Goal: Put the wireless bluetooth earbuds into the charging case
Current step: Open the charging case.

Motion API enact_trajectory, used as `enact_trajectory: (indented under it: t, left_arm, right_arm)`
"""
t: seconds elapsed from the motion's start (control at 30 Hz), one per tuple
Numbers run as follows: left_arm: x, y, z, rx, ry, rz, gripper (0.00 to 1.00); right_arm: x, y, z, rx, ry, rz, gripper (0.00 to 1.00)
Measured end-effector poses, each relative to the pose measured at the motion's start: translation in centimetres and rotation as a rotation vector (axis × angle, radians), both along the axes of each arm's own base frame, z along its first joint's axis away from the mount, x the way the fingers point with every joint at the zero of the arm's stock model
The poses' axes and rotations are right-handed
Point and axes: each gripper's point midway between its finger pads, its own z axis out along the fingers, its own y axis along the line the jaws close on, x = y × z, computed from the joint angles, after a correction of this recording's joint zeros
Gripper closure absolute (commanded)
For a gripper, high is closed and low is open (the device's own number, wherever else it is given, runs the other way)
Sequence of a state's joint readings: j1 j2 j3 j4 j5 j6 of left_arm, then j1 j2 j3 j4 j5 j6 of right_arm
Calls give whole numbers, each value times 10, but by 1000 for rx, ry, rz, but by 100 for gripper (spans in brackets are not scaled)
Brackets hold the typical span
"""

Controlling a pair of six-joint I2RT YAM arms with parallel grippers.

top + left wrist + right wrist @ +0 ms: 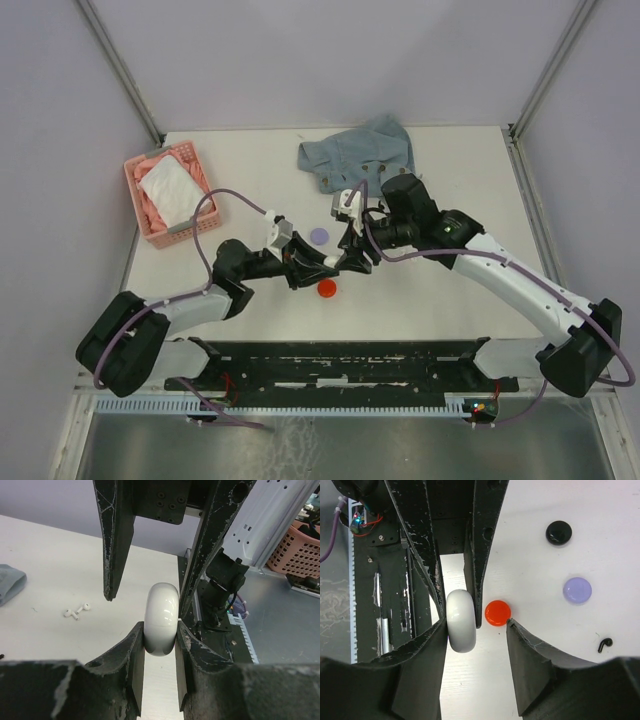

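Note:
My left gripper is shut on a white round charging case, held on edge above the table; the case is closed. It also shows in the right wrist view and the top view. My right gripper is open around the case, with its left finger against the case and its right finger apart. Two white earbuds lie on the table to the right. A black earbud lies on the table at the right. The grippers meet at the table's middle.
A red case, a lilac case and a black case lie on the table. A pink basket with cloths stands at the back left. A denim cloth lies at the back.

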State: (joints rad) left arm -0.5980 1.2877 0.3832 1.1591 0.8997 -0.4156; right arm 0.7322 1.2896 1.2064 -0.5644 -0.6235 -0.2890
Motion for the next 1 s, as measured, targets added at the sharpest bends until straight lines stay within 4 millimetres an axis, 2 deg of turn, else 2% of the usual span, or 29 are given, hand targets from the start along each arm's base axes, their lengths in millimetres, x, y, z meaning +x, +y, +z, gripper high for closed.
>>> enact_trajectory:
  t: [0.17,0.43,0.7,1.0]
  left_arm:
    - [1,2,4,1,-37,18,97]
    - [5,3,-6,42,-59,41,97]
    - [2,3,-11,72,-90,42,97]
    - [27,8,-30,136,-14,191,97]
  right_arm:
    - [4,-1,4,7,-24,-21,41]
    - [12,-5,2,-15,-36,-73,39]
    - [26,-13,9,-22,-77,-178,36]
    - [46,-30,3,-73,-56,-365,28]
